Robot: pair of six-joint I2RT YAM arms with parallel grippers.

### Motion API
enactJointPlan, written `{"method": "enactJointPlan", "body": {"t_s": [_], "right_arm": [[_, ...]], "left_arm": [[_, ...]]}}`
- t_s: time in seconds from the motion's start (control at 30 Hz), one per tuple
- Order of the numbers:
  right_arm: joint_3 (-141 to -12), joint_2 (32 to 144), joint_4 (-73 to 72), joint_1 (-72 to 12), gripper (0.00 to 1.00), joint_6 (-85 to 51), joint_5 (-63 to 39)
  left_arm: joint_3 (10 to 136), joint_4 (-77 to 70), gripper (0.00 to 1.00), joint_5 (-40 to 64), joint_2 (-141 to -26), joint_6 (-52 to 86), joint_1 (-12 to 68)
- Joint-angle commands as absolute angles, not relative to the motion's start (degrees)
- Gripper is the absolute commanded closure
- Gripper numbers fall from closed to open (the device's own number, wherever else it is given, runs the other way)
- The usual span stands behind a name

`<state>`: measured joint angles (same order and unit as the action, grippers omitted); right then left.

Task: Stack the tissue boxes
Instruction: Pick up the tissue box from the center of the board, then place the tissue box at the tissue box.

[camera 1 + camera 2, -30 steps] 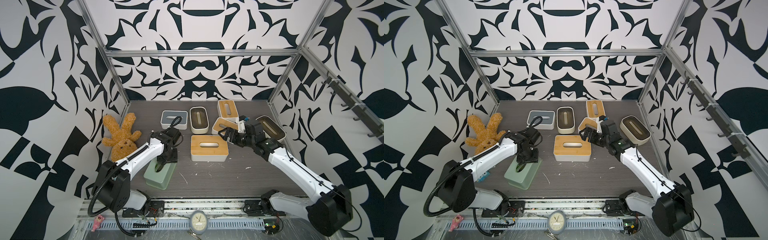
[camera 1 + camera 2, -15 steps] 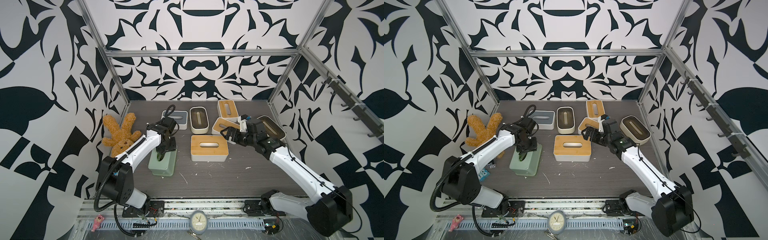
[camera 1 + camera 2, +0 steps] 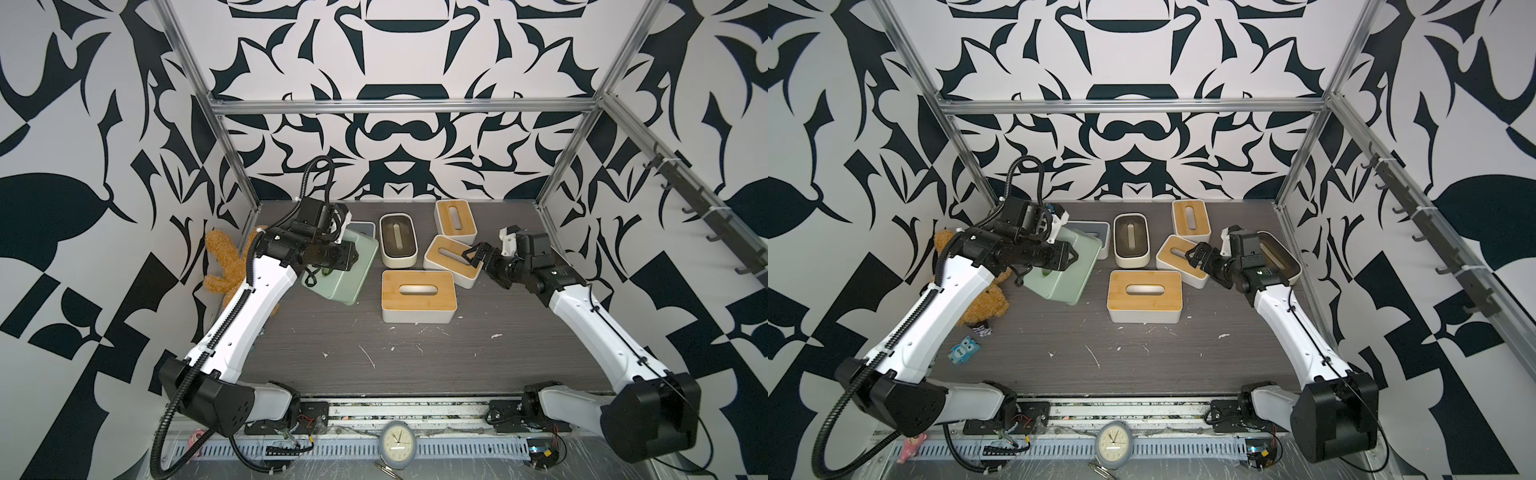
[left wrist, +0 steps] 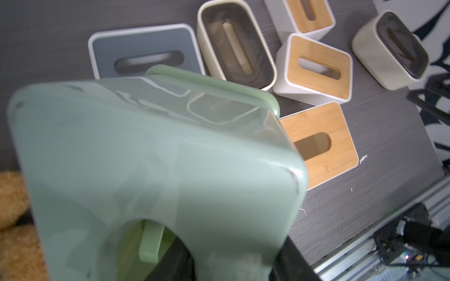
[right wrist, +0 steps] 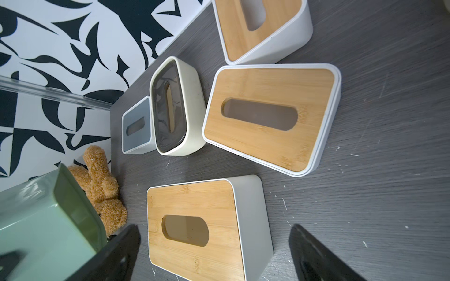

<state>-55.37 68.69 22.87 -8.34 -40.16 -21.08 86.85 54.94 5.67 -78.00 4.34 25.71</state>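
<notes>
Top views place the brown plush bunny (image 3: 224, 266) at the far left by the wall, no part of the job. Beside it the left gripper (image 3: 320, 274) is clamped on the mint green box (image 3: 351, 274), fingers hooked through the top slot. Gripping the slot's rim probably explains why the box hangs tilted, apparently clear of the table (image 3: 415, 365), with its far corner covering much of the grey-lidded box (image 3: 366, 227). The right wrist view shows that grey lid almost whole, a likely landing spot.

Further right stands a cream box (image 3: 399, 240) with a dark lid. Then come the back bamboo box (image 3: 455, 219), the middle bamboo box (image 3: 449, 261) lying askew, and the front bamboo box (image 3: 417, 296). Nothing is stacked yet.

The right gripper (image 3: 476, 255) hovers at the middle bamboo box's edge, jaws wide apart and empty, seemingly lining up a grasp. Farthest right, the second cream box (image 3: 1281, 259) sits partly behind that arm in a top view, while the left wrist view shows it whole.
</notes>
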Motion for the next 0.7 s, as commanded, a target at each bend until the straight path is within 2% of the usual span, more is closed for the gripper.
{"method": "enactJointPlan", "body": {"t_s": [0.0,0.1,0.37,0.67], "right_arm": [[-56.1,68.0,22.7,-7.0,0.02,-40.7,-23.7],[-55.9,67.6,23.2,-6.1,0.02,-40.7,-23.9],[-55.7,66.0,25.0,-4.3,0.02,-39.6,-24.0],[-55.5,64.8,27.2,-4.1,0.02,-37.7,-22.8]], "left_arm": [[90.4,55.8,0.56,9.0,-79.5,-9.9,30.9],[94.4,57.3,0.56,7.8,-82.9,-17.0,36.3],[108.3,65.1,0.55,7.5,-96.6,-25.6,44.5],[122.9,77.3,0.56,3.3,-111.0,-31.5,50.6]]}}
